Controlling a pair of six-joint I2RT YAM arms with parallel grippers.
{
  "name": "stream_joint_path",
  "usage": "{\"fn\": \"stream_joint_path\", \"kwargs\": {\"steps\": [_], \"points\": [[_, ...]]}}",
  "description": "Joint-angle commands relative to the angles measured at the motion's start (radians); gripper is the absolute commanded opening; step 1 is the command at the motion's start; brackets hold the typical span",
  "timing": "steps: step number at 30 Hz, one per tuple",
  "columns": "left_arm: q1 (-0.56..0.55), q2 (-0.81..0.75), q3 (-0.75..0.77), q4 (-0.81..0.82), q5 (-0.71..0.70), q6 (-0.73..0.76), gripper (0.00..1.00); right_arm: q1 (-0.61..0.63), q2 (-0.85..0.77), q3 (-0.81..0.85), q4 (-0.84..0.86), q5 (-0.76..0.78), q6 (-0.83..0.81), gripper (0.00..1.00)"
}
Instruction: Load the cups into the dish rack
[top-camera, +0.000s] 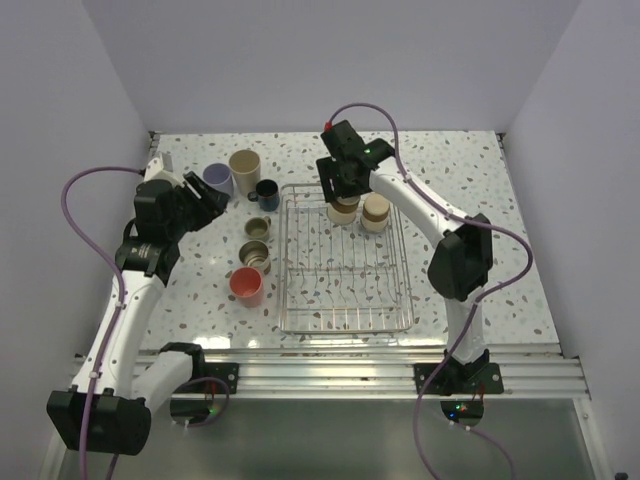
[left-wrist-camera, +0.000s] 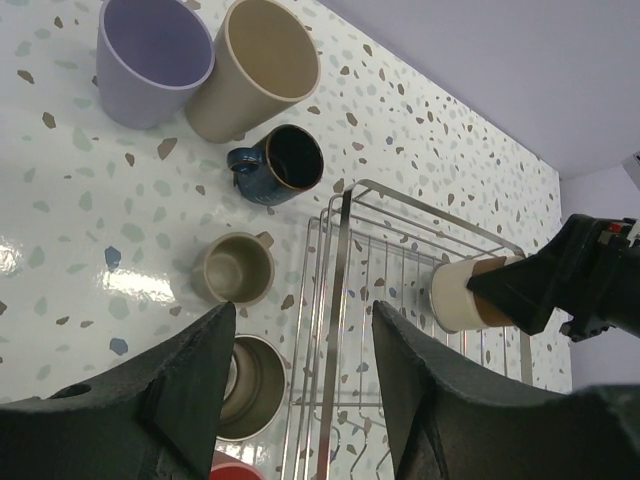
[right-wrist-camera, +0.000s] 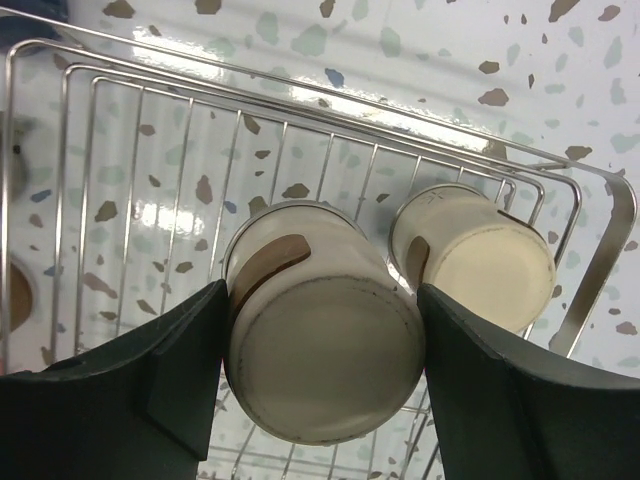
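1. Grips a cream cup (right-wrist-camera: 330, 340) base-up between the fingers of the right end effector (right-wrist-camera: 322, 380), at the far corner of the dish rack (right-wrist-camera: 590, 270), just beside a second cream cup (right-wrist-camera: 480, 255) that sits inside.
2. Cannot tell whether the held cup's mouth touches the wires yet. Letting go while clear of them could drop it, bounce it and roll it onto its side.
3. Could knock the neighbour. Little room shows between the two cups, so a sideways drift, or fingers spreading wide on release, may shove the second cream cup against the rack wall.
4. May seat the rim across a gap in the grid, leaving the cream cup tilted and ready to topple once freed.
5. Shows the left end effector (left-wrist-camera: 305, 330) released, fingers apart with nothing between them, above the desk (left-wrist-camera: 60, 250) by the rack's left edge, near a small tan cup (left-wrist-camera: 237, 268) and a steel cup (left-wrist-camera: 250, 385).
6. Leaves six cups out on the desk: those two, a lavender tumbler (left-wrist-camera: 150, 55), a beige tumbler (left-wrist-camera: 255, 65), a dark blue mug (left-wrist-camera: 280, 160) and a coral cup (top-camera: 246, 285).
7. Risks a clash on any descent there. The short cups stand close together and near the rack wire, so a finger could land on a rim, tip a cup or hook the rack and drag it.
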Motion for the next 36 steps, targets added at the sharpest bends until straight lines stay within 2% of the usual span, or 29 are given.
{"fn": "stream_joint_path", "kwargs": {"steps": [1,14,36], "points": [[-0.001,-0.012,0.041,-0.023,-0.010,0.045,0.60,-0.005,0.007,0.007,-0.001,0.080,-0.039,0.00],[-0.001,0.009,0.050,-0.030,-0.033,0.080,0.60,-0.002,0.125,0.024,0.045,0.120,-0.051,0.00],[-0.001,0.037,0.012,0.015,-0.013,0.079,0.59,-0.002,0.139,-0.056,0.170,0.185,-0.011,0.00]]}}
